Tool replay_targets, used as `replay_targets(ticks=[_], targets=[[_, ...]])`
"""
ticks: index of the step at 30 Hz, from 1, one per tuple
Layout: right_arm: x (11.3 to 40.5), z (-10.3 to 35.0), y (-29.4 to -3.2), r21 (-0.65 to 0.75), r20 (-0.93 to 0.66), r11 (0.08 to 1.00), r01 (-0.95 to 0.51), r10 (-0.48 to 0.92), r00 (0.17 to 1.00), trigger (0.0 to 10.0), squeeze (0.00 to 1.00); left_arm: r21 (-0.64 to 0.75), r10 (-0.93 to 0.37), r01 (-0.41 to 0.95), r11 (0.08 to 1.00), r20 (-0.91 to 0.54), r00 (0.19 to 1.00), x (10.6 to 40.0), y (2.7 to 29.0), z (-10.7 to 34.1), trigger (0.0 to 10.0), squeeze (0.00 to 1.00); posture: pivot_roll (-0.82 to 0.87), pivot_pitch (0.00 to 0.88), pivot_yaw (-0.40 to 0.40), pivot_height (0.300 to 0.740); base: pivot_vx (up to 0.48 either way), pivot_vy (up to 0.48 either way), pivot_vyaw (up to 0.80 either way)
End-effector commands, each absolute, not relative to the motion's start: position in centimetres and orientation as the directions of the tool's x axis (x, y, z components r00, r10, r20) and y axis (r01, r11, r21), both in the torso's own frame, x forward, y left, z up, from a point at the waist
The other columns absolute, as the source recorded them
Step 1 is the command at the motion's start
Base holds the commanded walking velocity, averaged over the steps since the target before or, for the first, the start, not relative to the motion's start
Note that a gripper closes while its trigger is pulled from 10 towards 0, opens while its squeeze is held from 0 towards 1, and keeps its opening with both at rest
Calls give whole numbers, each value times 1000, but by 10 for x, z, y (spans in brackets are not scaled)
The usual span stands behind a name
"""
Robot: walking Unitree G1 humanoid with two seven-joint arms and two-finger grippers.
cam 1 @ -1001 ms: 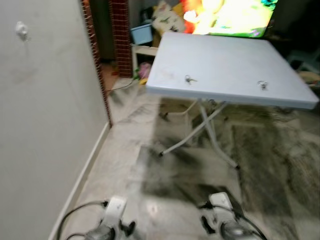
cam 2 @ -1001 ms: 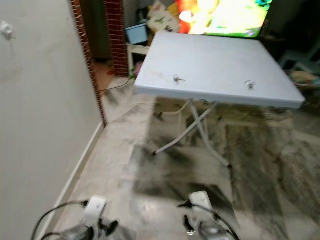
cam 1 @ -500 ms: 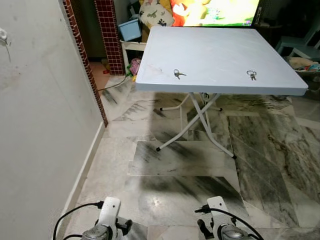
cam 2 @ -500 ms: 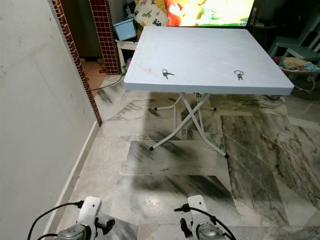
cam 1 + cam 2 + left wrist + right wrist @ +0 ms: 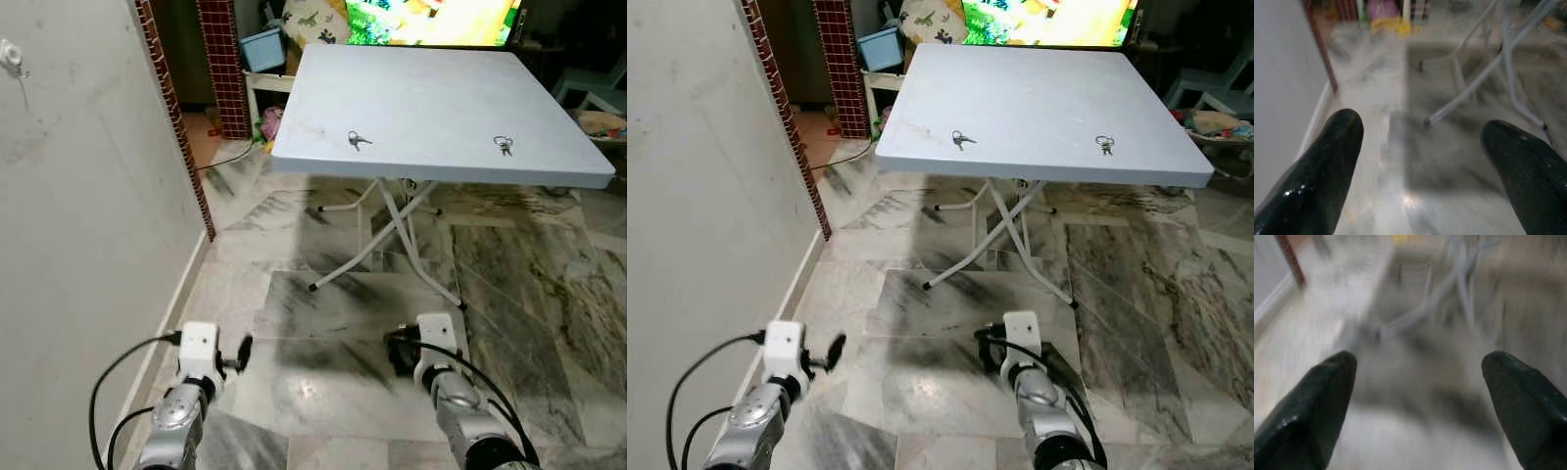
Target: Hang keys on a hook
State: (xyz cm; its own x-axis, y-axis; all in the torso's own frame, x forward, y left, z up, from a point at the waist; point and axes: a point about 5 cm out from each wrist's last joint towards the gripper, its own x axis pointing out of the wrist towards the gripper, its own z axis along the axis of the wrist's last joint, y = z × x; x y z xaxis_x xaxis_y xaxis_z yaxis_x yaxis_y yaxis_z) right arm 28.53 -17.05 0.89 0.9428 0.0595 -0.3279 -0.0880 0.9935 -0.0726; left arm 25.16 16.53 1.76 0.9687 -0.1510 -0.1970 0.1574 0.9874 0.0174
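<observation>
Two bunches of keys lie on a white folding table [image 5: 431, 93]: one bunch [image 5: 359, 140] near its front left, the other bunch [image 5: 504, 146] near its front right. A small white hook [image 5: 12, 56] sits high on the grey wall at the left. Both arms are held low over the marble floor, well short of the table. My left gripper [image 5: 237, 352] is open with nothing between its fingers [image 5: 1344, 132], and it faces the floor beside the table legs. My right gripper [image 5: 400, 349] is open too, its fingers [image 5: 1334, 377] spread over blurred floor.
The table's crossed white legs [image 5: 397, 230] stand ahead on the marble floor [image 5: 323, 294]. The grey wall [image 5: 88, 196] runs along the left and ends at a red brick pillar [image 5: 220, 59]. A lit screen [image 5: 431, 20], a blue bin [image 5: 263, 47] and clutter lie beyond.
Both arms have come up and forward into view, so wrists and fingers now show further up the picture. The camera has shifted slightly; the keys have not moved on the table.
</observation>
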Motion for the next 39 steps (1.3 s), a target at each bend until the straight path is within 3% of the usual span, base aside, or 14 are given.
replay_targets(ticks=[1,4,11,17,21,32,39], targets=[[289,26,-171,-94,-240,991,-96,71,968,10000,0,105,-163,170,980,-79,984,252,165,42,10000,0,40,3,-1,740,0,0,0],[284,52,-170,-90,-126,988,-128,117,985,10000,0,157,-116,112,981,17,993,246,171,64,10000,0,31,9,-3,740,0,0,0],[265,87,-188,-154,20,988,-6,9,1000,10000,0,110,-29,19,994,91,995,246,175,93,10000,0,15,16,-11,740,0,0,0],[253,101,-185,-186,12,982,10,-8,1000,10000,0,107,-46,42,993,35,998,237,174,94,10000,0,14,15,-10,740,0,0,0],[250,99,-184,-191,-4,982,16,-17,1000,10000,0,64,-24,24,998,-8,1000,234,177,89,10000,0,14,14,-8,740,0,0,-784],[248,105,-184,-197,-9,979,52,-54,998,10000,0,16,-121,122,992,-55,991,240,160,88,10000,0,9,19,-8,740,0,0,-781],[249,106,-181,-204,-3,978,33,-34,999,10000,0,2,-171,172,985,-44,984,242,154,90,10000,0,4,22,-7,740,0,0,0]])
